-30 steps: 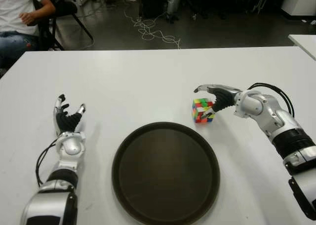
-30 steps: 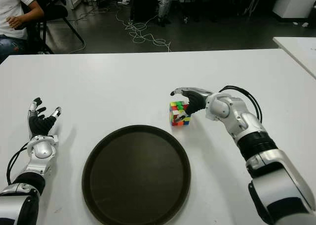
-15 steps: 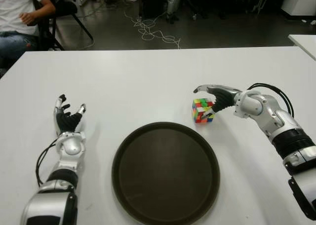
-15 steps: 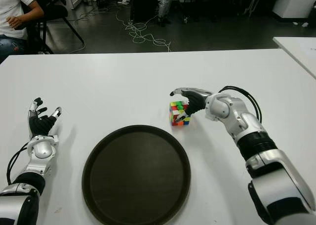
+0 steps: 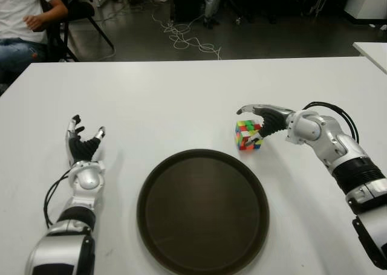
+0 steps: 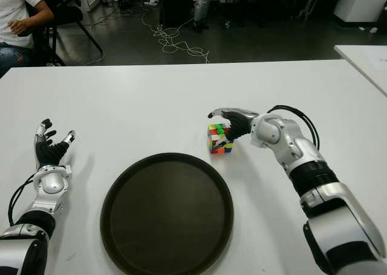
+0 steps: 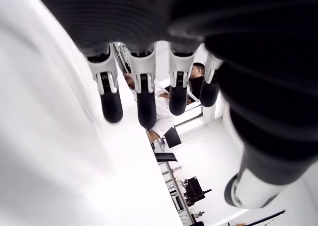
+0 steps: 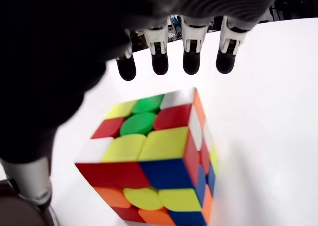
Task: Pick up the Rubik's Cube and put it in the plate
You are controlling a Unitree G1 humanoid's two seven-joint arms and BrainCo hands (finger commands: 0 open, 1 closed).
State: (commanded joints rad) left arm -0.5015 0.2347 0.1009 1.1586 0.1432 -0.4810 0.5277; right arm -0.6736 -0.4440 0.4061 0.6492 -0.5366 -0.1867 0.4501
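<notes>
reaching over the cube (image 5: 248,135), right hand (image 5: 264,121) fingers spread, gripping nothing yet; cube sits at the plate's (image 5: 202,208) one o'clock. lift and placement remain. left hand (image 5: 83,148) idle, fingers wide.

The Rubik's Cube (image 5: 248,135) is scrambled, showing red, green, yellow, white, blue and orange stickers. It sits flat on the white table (image 5: 181,100), one face turned toward the robot, at about 1 o'clock from the plate (image 5: 203,210), just beyond its rim and not touching it. The plate is a round, dark brown, shallow tray, lying flat.
</notes>
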